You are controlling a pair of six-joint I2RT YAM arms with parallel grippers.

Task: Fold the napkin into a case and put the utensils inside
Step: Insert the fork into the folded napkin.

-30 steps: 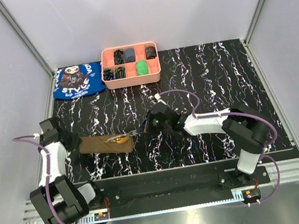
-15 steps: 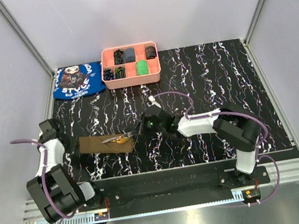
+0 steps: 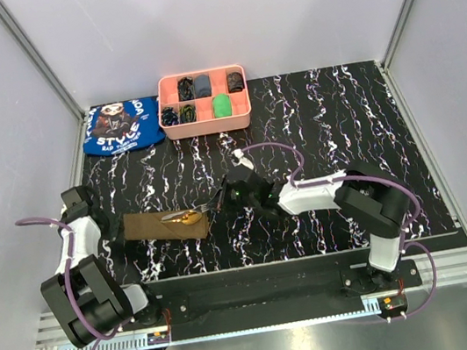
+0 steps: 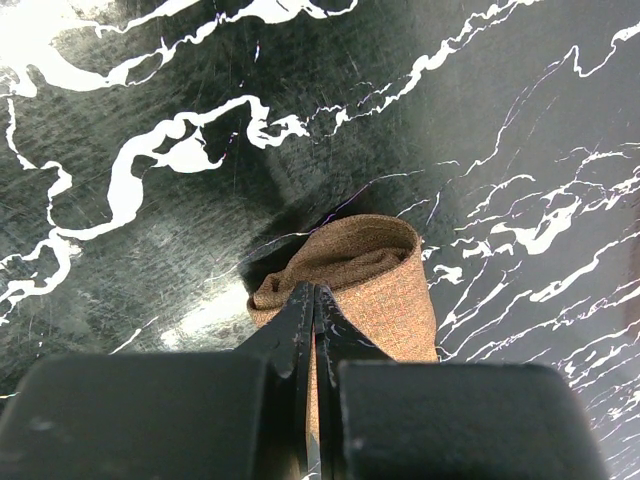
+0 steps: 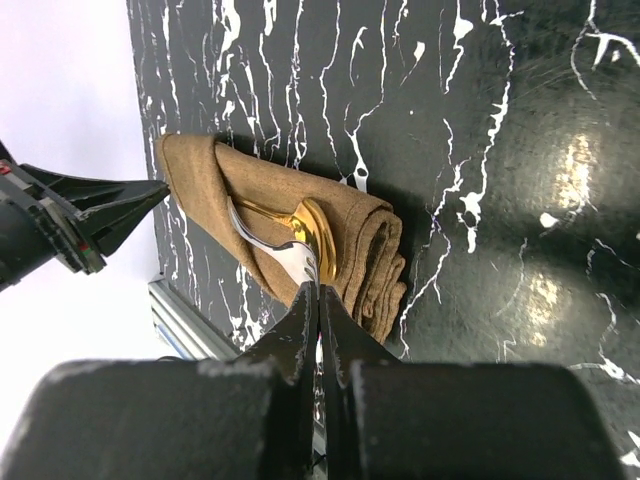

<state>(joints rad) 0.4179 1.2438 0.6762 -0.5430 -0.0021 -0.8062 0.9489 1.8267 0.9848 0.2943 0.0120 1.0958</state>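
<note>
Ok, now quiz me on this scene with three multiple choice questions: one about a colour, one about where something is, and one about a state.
1. The tray is:
A. white
B. yellow
C. pink

2. The utensils are:
A. in the tray
B. on the napkin
C. on the floor

3. The left fingers are:
A. shut
B. wide open
C. out of sight

Answers:
1 C: the top view shows pink walls and dividers.
2 B: the right wrist view shows the gold spoon and the slim piece lying on the folded brown cloth.
3 A: the left wrist view shows the two tips pressed together at the napkin's end.
</note>
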